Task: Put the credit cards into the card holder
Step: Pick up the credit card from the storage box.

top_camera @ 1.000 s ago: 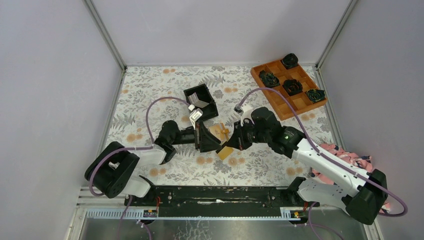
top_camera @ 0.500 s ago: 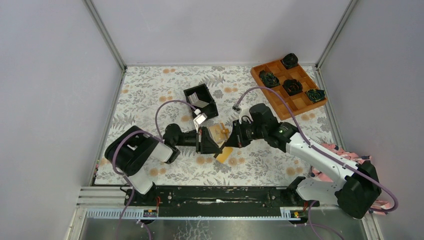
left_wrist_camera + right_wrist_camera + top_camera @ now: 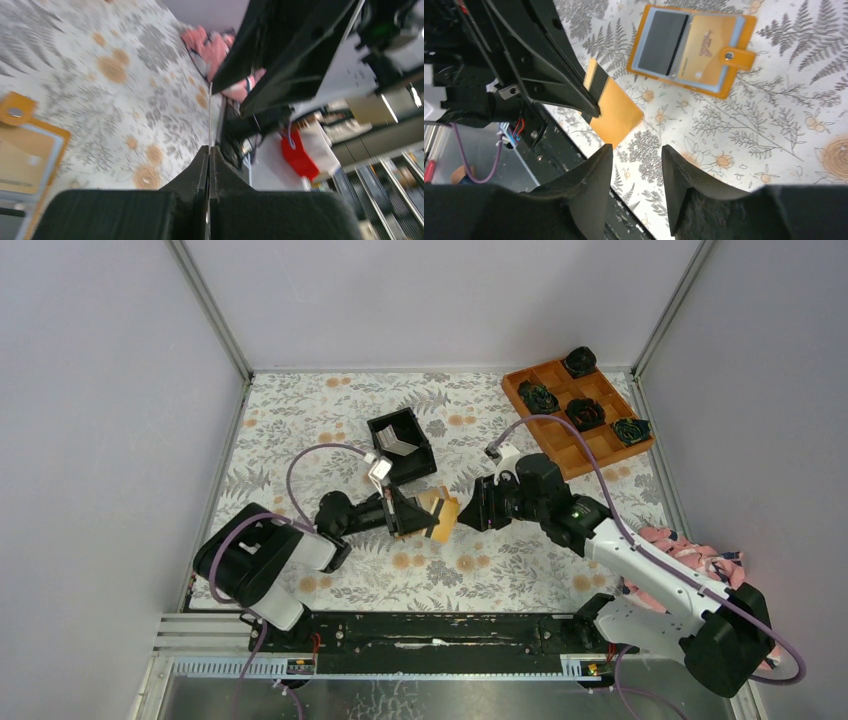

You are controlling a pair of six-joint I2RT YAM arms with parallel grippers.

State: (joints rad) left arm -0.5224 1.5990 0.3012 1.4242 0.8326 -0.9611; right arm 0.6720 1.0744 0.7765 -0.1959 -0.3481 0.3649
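- The left gripper has its fingers pressed together on an orange card with a black stripe. It pinches the card at the striped end, and the card juts straight out past the fingertips, clear of the table.
- The right gripper faces it with fingers spread and only the patterned table showing between them. The free corner of the orange card is just beside one fingertip; whether they touch cannot be told.
- Just beyond the pinched card, ahead of the right gripper, the card holder lies open and flat. A dark card sits in one pocket and a tan card in the other.
- Farther off, behind the left gripper, stands a black bin with pale cards inside.
- Well beyond the right gripper sits an orange tray.
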